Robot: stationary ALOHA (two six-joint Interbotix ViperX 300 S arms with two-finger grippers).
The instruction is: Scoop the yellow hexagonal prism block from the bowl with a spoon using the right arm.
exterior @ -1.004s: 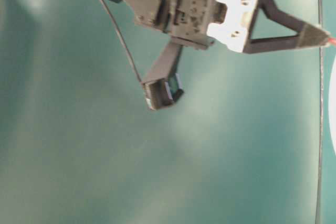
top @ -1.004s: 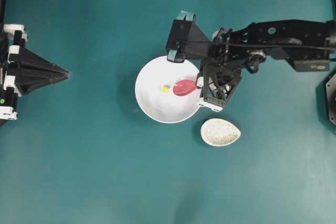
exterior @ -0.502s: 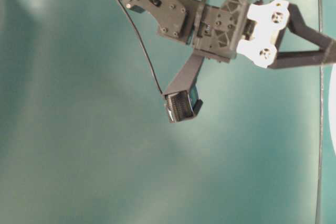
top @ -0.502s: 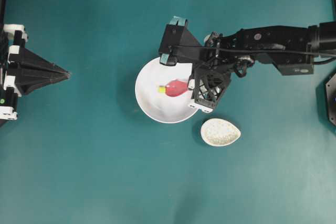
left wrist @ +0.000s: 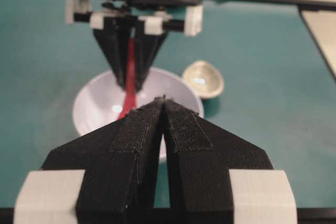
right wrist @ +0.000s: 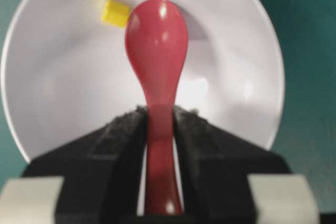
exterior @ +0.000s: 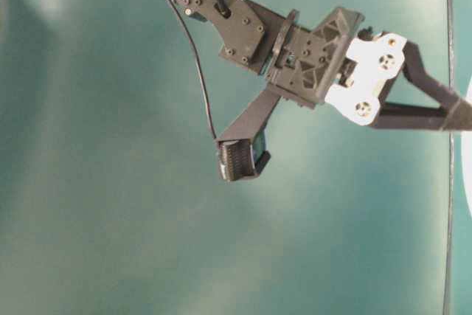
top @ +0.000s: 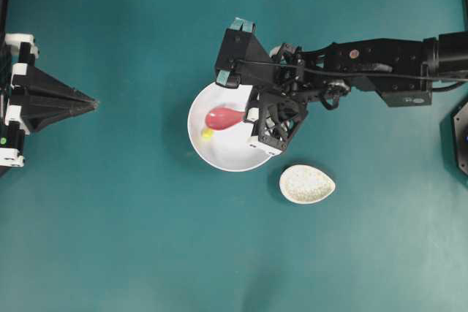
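**Block slips beside the scoop — the chase along the bowl wall is on**

The right tool (right wrist: 157,124) is clamped on the handle of the spoon (right wrist: 156,40), both pads pinching the pink-red shaft, scoop pointing out across the bowl (right wrist: 63,93). The yellow hexagonal prism block (right wrist: 115,12) sits just beside the scoop's far left edge, against the rising wall and not in the scoop. From overhead the block (top: 208,134) lies by the scoop (top: 222,117) near the bowl's left rim (top: 196,107).

The risk, as I read it: a forward push nudges the tiny block up the wall or around the scoop's lip instead of under it — it is far smaller than the scoop and should slide easily on glazed white. Pressing too hard could shove the bowl across the tabletop (top: 131,239), toward the speckled spoon rest (top: 307,184) or away.

The right arm (top: 365,63) reaches in from the right, wrist pitched down over the bowl. The left tool (left wrist: 164,109), pads pressed together, holds nothing, well apart on the left side.
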